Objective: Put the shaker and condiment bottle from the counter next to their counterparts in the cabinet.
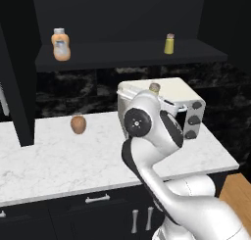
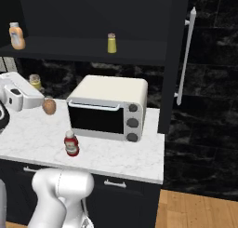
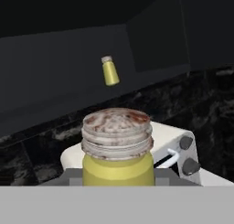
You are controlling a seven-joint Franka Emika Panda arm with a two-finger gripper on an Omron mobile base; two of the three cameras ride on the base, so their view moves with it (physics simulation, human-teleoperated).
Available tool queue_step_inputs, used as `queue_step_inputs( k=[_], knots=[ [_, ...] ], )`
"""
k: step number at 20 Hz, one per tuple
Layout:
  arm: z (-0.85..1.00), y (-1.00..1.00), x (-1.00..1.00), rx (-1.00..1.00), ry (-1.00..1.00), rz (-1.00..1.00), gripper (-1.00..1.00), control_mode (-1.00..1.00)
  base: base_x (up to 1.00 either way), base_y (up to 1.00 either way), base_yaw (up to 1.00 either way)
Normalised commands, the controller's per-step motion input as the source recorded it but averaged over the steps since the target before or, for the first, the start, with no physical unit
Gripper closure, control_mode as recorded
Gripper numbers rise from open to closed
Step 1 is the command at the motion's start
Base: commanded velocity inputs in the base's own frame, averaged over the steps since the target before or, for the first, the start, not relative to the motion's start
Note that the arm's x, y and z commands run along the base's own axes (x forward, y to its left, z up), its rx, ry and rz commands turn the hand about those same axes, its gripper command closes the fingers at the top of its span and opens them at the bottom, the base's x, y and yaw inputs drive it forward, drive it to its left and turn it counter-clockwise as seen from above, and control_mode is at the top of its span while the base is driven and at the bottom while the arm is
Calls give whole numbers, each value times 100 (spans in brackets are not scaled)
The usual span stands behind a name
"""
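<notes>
Currently, in the left base view, the cap of the shaker (image 1: pixel 155 87) is seen just above the arm's wrist, lifted off the counter (image 1: pixel 59 160), in front of the toaster oven (image 1: pixel 169 94). On the cabinet (image 1: pixel 122 54) shelf stand the orange bottle (image 1: pixel 61 44) at the left and the second shaker (image 1: pixel 169 43) at the right, well apart.

In the right base view, the held shaker (image 2: pixel 35 82) is carried at the gripper (image 2: pixel 32 96), near the brown egg-shaped object (image 2: pixel 49 106). The condiment bottle (image 2: pixel 71 143) remains upright on the counter (image 2: pixel 139 162) before the oven (image 2: pixel 109 108).

In the hand view, the jaws are clamped on the shaker (image 3: pixel 117 147) at its yellow body, below the cap. The shelf counterpart (image 3: pixel 109 70) is seen ahead.

The shaker is judged light, rigid and smooth-walled; a grip on the body, not the ridged cap, is advised. The condiment bottle is best taken at its waist. Contents of either container cannot be determined.
</notes>
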Motion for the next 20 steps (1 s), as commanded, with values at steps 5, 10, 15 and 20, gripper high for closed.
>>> queue_step_inputs(
  k=[5, 10, 15, 20],
  knots=[
    [87, -12, 3, 0, 1, 6, 100, -100, 0, 0, 0],
    [62, -9, 0, 0, 2, 6, 100, -100, 0, 0, 0],
    [-6, 31, 81, -23, 26, 18, 100, -100, 0, 0, 0],
    [44, -42, 40, -6, -2, 22, 100, -100, 0, 0, 0]
  ],
)
